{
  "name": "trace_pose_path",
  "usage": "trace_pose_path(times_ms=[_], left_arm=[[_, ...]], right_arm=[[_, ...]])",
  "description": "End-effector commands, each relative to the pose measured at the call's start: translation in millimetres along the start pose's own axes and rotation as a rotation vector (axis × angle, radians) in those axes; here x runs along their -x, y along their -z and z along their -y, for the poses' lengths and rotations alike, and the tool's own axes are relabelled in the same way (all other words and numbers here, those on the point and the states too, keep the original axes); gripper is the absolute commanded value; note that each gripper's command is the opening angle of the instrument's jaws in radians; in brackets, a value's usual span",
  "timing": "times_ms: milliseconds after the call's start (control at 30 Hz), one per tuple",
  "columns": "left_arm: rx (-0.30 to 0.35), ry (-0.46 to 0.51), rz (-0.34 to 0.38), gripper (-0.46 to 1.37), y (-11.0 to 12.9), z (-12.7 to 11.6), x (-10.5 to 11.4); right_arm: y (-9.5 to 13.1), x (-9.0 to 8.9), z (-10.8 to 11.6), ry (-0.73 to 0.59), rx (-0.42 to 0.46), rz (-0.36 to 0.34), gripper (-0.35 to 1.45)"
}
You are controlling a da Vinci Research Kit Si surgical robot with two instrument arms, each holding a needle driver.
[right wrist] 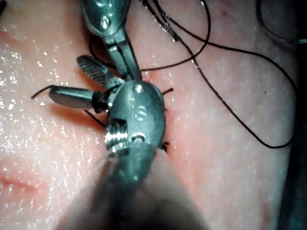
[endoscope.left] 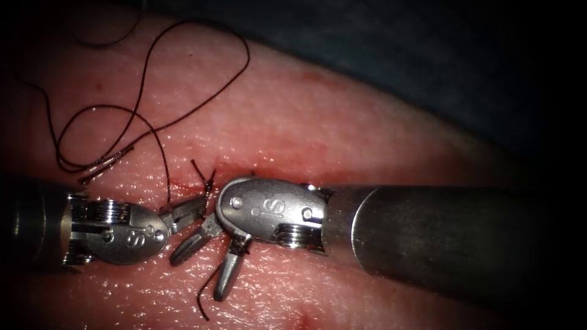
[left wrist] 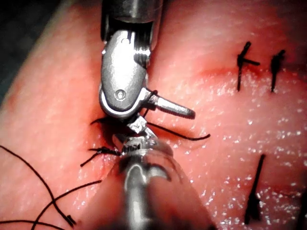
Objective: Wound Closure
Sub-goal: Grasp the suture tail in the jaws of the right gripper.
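My left tool comes in from the left, its jaws shut on the thread just beside the dark knot at the cut's left end. My right tool stands open right next to it. A short thread tail runs down between its spread jaws. The curved needle lies loose on the tissue, up and to the left of the knot, not in the tissue. In the right wrist view the open right tool sits under the shut left tool.
A long loop of dark thread lies over the tissue at the upper left. Red fluid marks the cut line. Earlier stitches with cut ends stand off to the side, on other cuts. The right shaft covers the lower right.
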Motion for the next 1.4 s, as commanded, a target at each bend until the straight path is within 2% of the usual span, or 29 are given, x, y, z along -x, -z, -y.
trace_pose_path(times_ms=[33, 300, 533, 833, 1200, 1300, 1333, 1400], left_arm=[[0.006, -0.002, 0.003, -0.35, -0.1, -0.1, 0.1], [0.008, 0.002, 0.004, -0.35, -0.3, -0.2, 0.4], [0.01, -0.002, 0.007, -0.35, -0.4, -0.6, 0.8], [0.011, 0.001, 0.004, -0.35, 0.1, -0.7, 1.5], [0.012, -0.001, 0.006, -0.35, 0.0, -0.9, 1.7], [0.012, -0.001, 0.006, -0.35, 0.0, -0.9, 1.7], [0.012, -0.001, 0.006, -0.35, 0.0, -0.9, 1.7], [0.012, -0.001, 0.006, -0.35, 0.0, -0.9, 1.7]], right_arm=[[-0.2, -0.1, 0.0, 0.009, 0.0, 0.019, 0.77], [-2.5, -0.4, 0.9, 0.028, -0.024, 0.113, 0.65], [-3.8, 0.5, 1.4, 0.038, -0.044, 0.159, 0.55], [-3.0, 1.1, 1.0, 0.04, -0.052, 0.206, 0.53], [-3.1, 1.8, 1.3, 0.041, -0.077, 0.214, 0.46], [-3.1, 1.9, 1.4, 0.04, -0.095, 0.217, 0.02], [-3.1, 2.0, 1.5, 0.039, -0.106, 0.225, -0.35], [-3.1, 2.0, 1.5, 0.035, -0.145, 0.245, -0.35]])
